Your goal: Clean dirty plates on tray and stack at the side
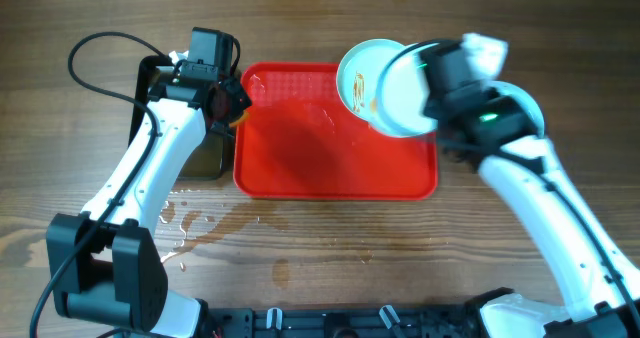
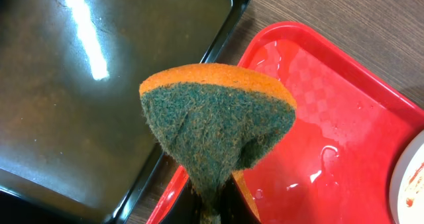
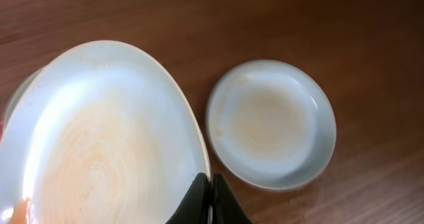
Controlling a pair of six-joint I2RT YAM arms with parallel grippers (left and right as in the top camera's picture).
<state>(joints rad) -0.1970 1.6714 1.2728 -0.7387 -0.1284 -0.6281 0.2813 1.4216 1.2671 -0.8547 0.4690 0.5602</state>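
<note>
My right gripper (image 3: 211, 199) is shut on the rim of a pale plate (image 3: 99, 138) with faint orange smears. It holds that plate (image 1: 405, 93) tilted above the red tray's (image 1: 330, 168) far right corner. A second plate (image 1: 360, 76) with reddish sauce streaks sits partly behind it at the tray's corner. A third plate (image 3: 270, 123) lies flat on the wooden table to the right of the tray, and only its edge (image 1: 532, 103) shows past the right arm in the overhead view. My left gripper (image 2: 215, 209) is shut on an orange and green sponge (image 2: 218, 118) over the tray's (image 2: 331, 118) wet left edge.
A black pan (image 2: 79, 85) of brownish water stands left of the tray, right beside its rim. Water puddles (image 1: 200, 223) spread on the table in front of the tray's left corner. The left arm's cable (image 1: 90, 48) loops at the back left.
</note>
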